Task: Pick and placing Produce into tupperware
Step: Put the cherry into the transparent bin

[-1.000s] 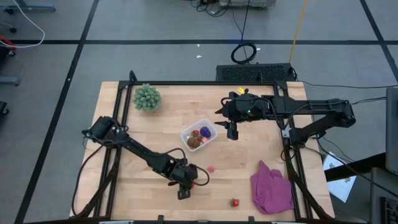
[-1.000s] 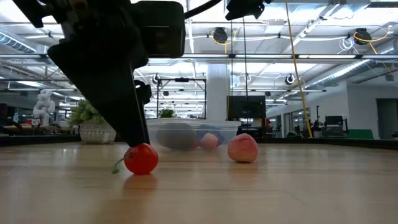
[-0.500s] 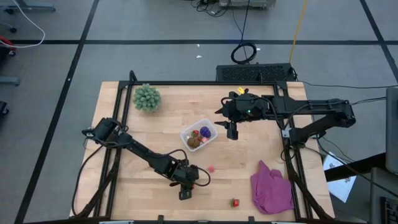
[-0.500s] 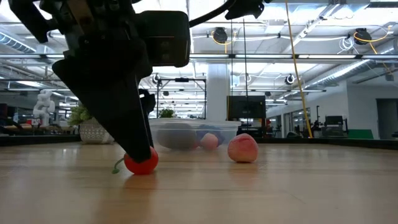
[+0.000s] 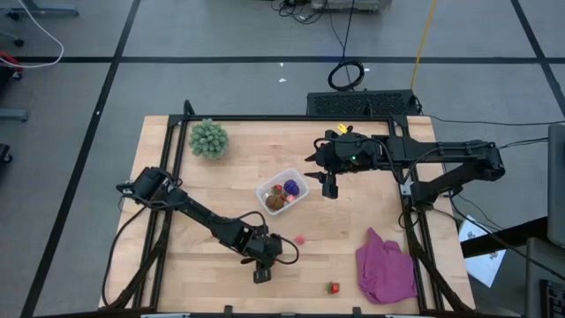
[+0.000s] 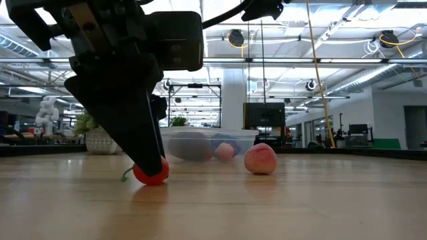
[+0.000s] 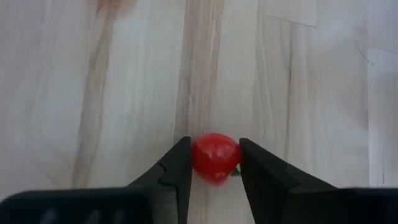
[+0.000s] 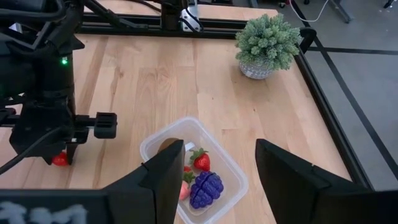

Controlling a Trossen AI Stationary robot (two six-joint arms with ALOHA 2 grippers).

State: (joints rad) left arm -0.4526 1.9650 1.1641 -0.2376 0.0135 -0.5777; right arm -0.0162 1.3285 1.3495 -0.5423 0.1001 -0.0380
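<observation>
My left gripper [image 7: 214, 147] points down near the table's near edge [image 5: 262, 258], its fingers on either side of a small red round fruit [image 7: 215, 157] that sits on the wood [image 6: 150, 175]. The clear tupperware [image 5: 282, 192] stands at mid-table holding a brown round fruit, a purple cluster [image 8: 205, 186], a strawberry and a pink piece. A pink fruit [image 5: 300, 239] and a small red one [image 5: 334, 287] lie loose on the table. My right gripper [image 5: 329, 185] hangs open above the table, just right of the tub. My left gripper pinches the red round fruit across its two sides [image 7: 198, 157] between the two fingertips [image 7: 180, 158]. The fingers come from above, pointing down. The fruit's underside still rests on the table, and a green stem [image 6: 125, 177] sticks out beside it.
A green spiky plant in a pot [image 5: 208, 139] stands at the far left corner. A purple cloth [image 5: 386, 265] lies crumpled at the near right. Bare wood lies between the tub and the left gripper. A black frame [image 5: 168, 150] borders the table.
My left gripper has come down over the red fruit: its finger, which stood behind and above the fruit, now covers the fruit's top. The fruit has stayed on the table. The right arm has kept still.
</observation>
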